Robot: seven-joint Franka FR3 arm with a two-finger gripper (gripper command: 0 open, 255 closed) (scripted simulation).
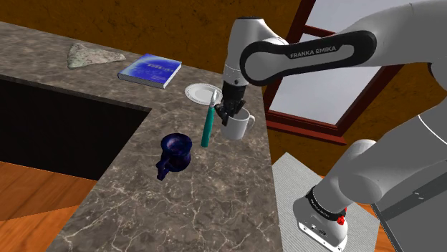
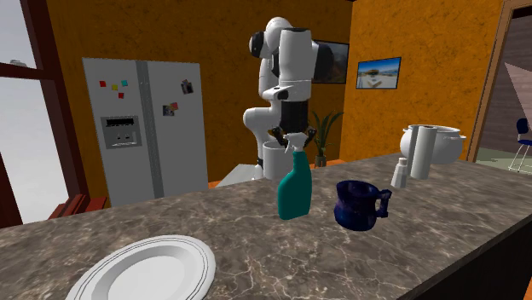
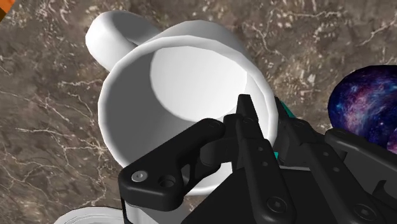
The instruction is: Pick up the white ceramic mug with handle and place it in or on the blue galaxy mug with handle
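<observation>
The end effector (image 1: 231, 113) stood directly over the white mug (image 1: 240, 127), at the side of the rim that was away from the handle. In the wrist view one black finger (image 3: 249, 121) reached down inside the white mug (image 3: 184, 70) and the other one stood outside its wall, so the two fingers were set narrow and clasped the wall between them. Whether the mug rested on the marble surface (image 1: 215, 193) or was a little above it could not be told. The mug stood upright, near the edge of the surface at the shoulder view's right, with its handle pointing to that same side. A teal spray bottle (image 1: 207, 127) stood just beside the mug on the shoulder view's left. The blue galaxy mug (image 1: 175, 152) stood upright further to the left and nearer to the camera, apart from the white mug. In the second exterior view the end effector (image 2: 290, 136) hung behind the spray bottle (image 2: 296, 187), and the blue galaxy mug (image 2: 358, 203) was at that view's right of the bottle.
</observation>
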